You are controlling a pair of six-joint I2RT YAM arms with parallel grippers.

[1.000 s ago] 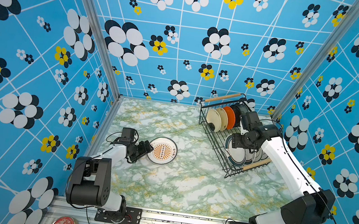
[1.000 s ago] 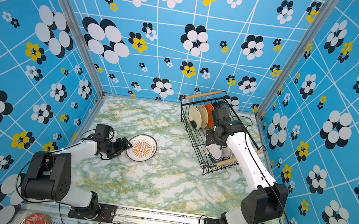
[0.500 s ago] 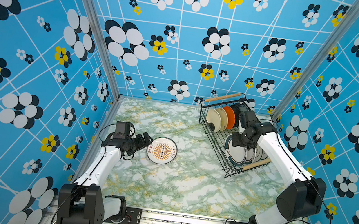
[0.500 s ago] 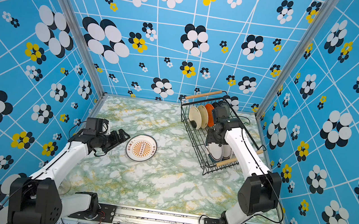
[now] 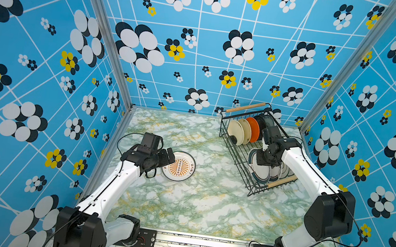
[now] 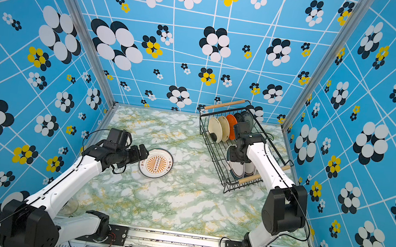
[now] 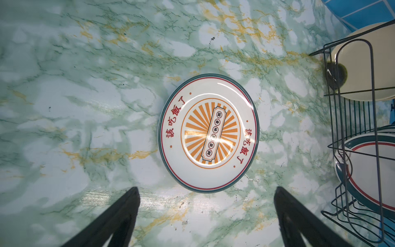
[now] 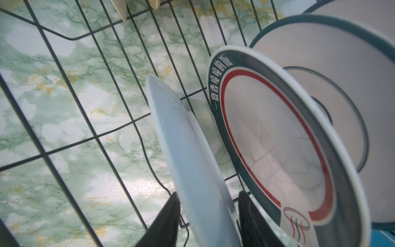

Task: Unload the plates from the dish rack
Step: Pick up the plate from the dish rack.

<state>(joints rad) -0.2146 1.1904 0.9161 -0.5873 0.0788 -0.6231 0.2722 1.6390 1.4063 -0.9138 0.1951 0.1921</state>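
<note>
White plate upright in rack | right fingers straddle rim, grip unclear | left fingers wide, empty

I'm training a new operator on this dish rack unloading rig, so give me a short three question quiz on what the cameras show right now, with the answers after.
1. True or false: the sunburst plate lies flat on the marble table, outside the dish rack.
2. The right gripper has its jaws either side of: A nothing; B a white plate at its rim; C a rack wire.
3. Fill in: the left gripper is ___ and holds nothing.
Key: 1 true; 2 B; 3 open.
</note>
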